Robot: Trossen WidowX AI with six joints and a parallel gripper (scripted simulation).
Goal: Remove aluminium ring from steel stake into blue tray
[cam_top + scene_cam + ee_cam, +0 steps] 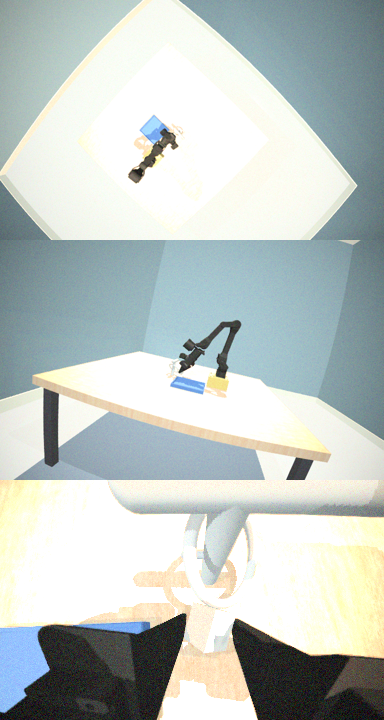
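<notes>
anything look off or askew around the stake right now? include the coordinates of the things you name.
Nothing damaged or spilled that I can see. The ring (191, 555) circles the stake (220, 542), its tab (202, 627) between the pincer's (209, 620) fingers, as the job needs. Glare washes out finer detail.
</notes>
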